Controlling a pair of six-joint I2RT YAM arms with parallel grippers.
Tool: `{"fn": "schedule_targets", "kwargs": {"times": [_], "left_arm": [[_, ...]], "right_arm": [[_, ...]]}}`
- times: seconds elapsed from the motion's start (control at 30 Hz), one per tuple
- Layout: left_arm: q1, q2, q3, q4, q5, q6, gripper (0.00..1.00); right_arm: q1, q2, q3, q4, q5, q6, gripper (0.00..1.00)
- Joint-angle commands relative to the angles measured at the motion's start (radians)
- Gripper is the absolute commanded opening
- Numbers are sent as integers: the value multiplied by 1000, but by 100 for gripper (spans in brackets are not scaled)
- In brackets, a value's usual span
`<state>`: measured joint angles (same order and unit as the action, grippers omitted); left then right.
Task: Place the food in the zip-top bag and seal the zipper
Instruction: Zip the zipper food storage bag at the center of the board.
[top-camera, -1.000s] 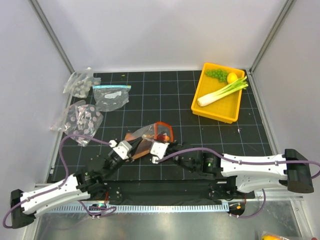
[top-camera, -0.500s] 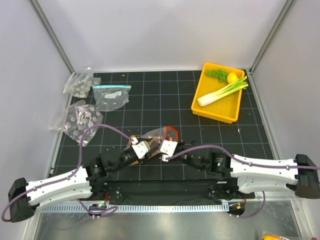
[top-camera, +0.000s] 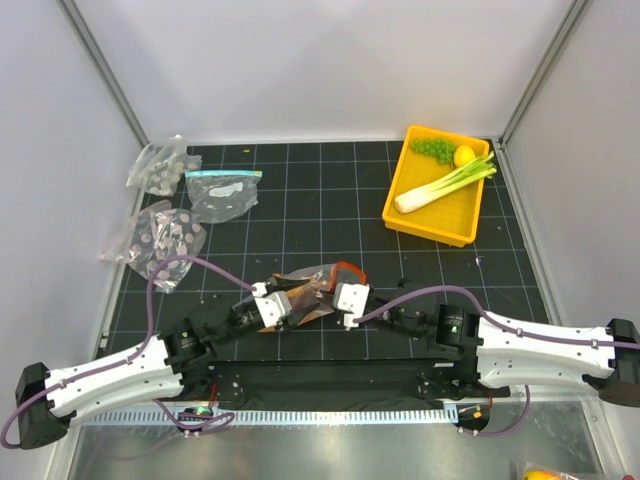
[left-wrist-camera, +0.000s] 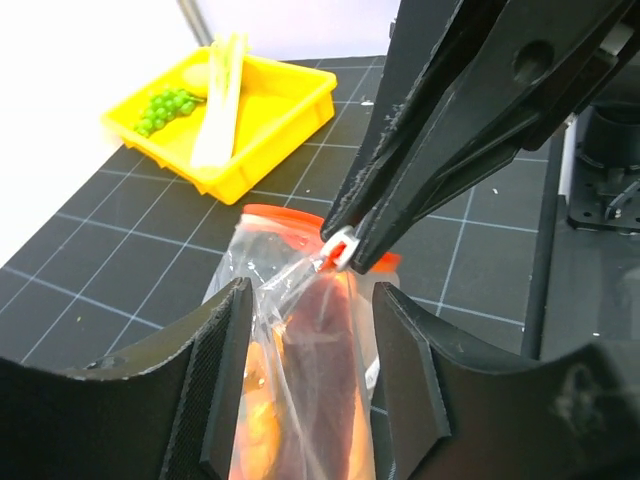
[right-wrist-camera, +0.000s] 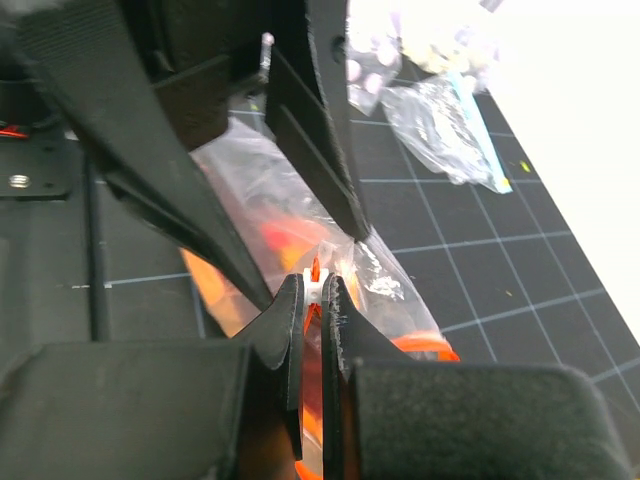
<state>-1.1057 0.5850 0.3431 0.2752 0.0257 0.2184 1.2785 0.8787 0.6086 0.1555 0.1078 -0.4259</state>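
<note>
Though clear, bag (left-wrist-camera: 262, 285) w/ food (left-wrist-camera: 320, 400) inside.

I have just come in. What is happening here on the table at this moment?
Two robot arms are working together on the zip-top bag. The right end effector is shut on the zipper, pinching a small white piece at the orange-red strip. The left end effector is open, with one jaw on each side of the bag. A dark-red slab and orange pieces are already inside. Whether the zipper is sealed along its whole length cannot be told.
</note>
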Motion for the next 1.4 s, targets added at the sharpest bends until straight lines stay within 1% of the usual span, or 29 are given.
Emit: {"fn": "schedule_targets", "kwargs": {"times": [0.0, 0.13, 0.23, 0.27, 0.3, 0.33, 0.47, 0.6, 0.77, 0.83, 0.93, 1.0, 1.03, 1.07, 1.2, 1.37], "left_arm": [[1, 4, 0, 55, 57, 19, 54], [1, 27, 7, 58, 85, 26, 47], [1, 47, 11, 56, 91, 33, 36], [1, 50, 11, 56, 103, 33, 22], [1, 52, 13, 58, 106, 35, 14], [1, 50, 14, 56, 108, 35, 0], [1, 3, -1, 65, 92, 15, 0], [1, -71, -15, 62, 1, -39, 0], [1, -140, -21, 41, -18, -83, 0], [1, -162, -24, 29, -91, -83, 0], [1, -223, -50, 39, -145, -83, 0], [1, -264, -68, 45, -222, -89, 0], [1, -319, -88, 47, -249, -91, 0], [3, -344, -99, 47, -321, -93, 0], [1, -456, -136, 38, -455, -100, 0], [3, -571, -158, 7, -539, -100, 0]], "right_arm": [[-2, -43, 11, 24, -72, 27, 1], [-2, -47, 14, 16, -94, 30, 1], [-2, -49, 14, 18, -94, 33, 1], [-2, -47, 14, 16, -95, 33, 1], [-2, -49, 14, 13, -95, 33, 1], [-1, -46, 16, 13, -95, 36, 1], [-1, -32, 20, 6, -77, 38, 1], [-4, 6, 25, -2, -43, 33, 1], [-14, 72, 40, -10, -16, 36, 1], [-24, 98, 45, -10, 6, 41, 1], [-54, 121, 49, -13, 23, 61, 1], [-79, 132, 59, -28, 21, 88, 1], [-96, 132, 62, -31, 20, 96, 1], [-103, 131, 63, -33, 21, 107, 1], [-126, 120, 62, -40, 42, 125, 1], [-160, 129, 69, -60, 58, 148, 1]]}}
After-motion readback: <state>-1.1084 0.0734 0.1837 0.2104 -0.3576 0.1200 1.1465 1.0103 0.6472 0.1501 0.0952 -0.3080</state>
